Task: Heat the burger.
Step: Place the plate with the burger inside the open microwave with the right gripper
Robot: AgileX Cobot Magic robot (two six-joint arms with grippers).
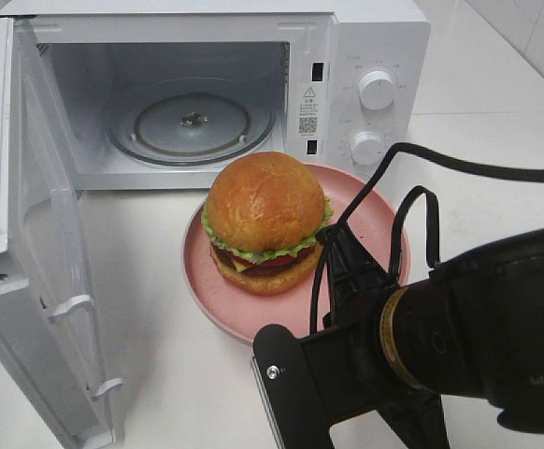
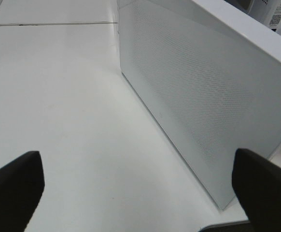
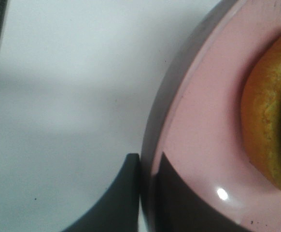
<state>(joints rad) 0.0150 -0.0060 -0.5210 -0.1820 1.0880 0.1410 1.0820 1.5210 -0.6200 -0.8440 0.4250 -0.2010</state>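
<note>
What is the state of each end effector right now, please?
Left end effector: open, holding nothing.
Right end effector: closed on the rim of the pink plate.

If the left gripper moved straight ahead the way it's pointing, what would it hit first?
Probably the white table, just beside the open microwave door. The left gripper is open, and its finger on that side may strike the door first; depth is unclear.

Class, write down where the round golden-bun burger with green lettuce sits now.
In the exterior high view the golden-bun burger sits mid-frame on a round pink plate, just in front of the open white microwave.
</note>
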